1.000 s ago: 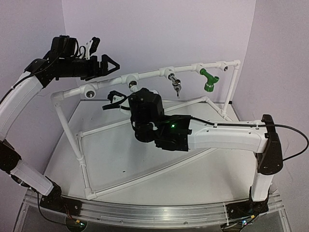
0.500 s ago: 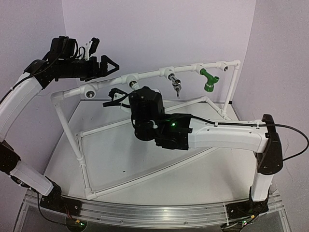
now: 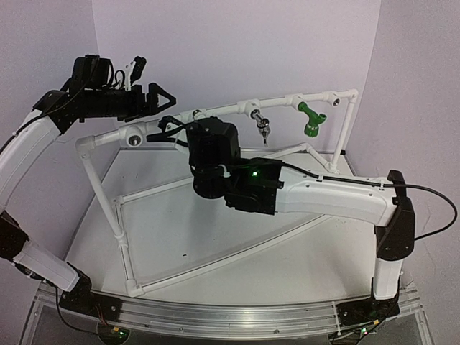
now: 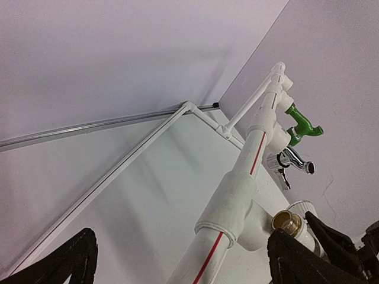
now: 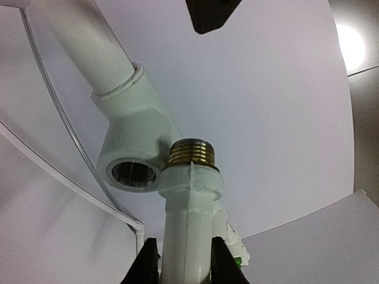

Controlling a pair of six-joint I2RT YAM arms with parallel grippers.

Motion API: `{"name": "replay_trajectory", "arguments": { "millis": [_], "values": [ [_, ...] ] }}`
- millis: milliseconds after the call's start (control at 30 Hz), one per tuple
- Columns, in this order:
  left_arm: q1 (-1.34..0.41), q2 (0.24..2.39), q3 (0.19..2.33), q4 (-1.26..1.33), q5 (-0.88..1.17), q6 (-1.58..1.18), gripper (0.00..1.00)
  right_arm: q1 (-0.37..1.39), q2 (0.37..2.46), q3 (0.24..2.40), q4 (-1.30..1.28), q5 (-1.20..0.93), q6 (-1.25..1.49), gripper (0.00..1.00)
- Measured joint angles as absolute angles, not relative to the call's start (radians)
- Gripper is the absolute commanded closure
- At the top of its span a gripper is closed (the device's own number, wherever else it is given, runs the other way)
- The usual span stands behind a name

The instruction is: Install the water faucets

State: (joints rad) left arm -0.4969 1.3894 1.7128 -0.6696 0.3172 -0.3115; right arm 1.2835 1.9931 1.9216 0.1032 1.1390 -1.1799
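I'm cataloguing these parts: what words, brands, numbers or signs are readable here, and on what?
None can be read.
The white pipe frame carries only a red stripe, no lettering.
The white faucet, green faucet and chrome faucet show no markings.

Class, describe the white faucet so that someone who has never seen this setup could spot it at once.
Find the white pipe frame; a green faucet and a chrome faucet hang from its top rail. Left of them, by an empty threaded socket, the jaws of the right gripper clamp the white faucet: the only all-white one, brass thread showing, not yet screwed in.
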Motion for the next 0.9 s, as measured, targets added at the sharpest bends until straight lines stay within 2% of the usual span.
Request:
{"name": "replay_trajectory", "arguments": {
  "millis": [300, 600, 900],
  "values": [
    [-0.497, 1.383, 1.712, -0.663, 0.375, -0.309, 0.0, 1.287, 1.958, 1.859, 0.101, 1.111, -1.127, 1.0],
    [-0.497, 1.344, 1.712, -0.661, 0.66, -0.307, 0.0, 1.302, 1.874, 1.674, 0.302, 1.003, -1.252, 1.0],
    [-0.497, 1.274, 1.706, -0.66, 0.817, -0.308, 0.11, 1.307, 1.87, 1.62, 0.587, 0.85, -1.377, 1.0]
  ]
}}
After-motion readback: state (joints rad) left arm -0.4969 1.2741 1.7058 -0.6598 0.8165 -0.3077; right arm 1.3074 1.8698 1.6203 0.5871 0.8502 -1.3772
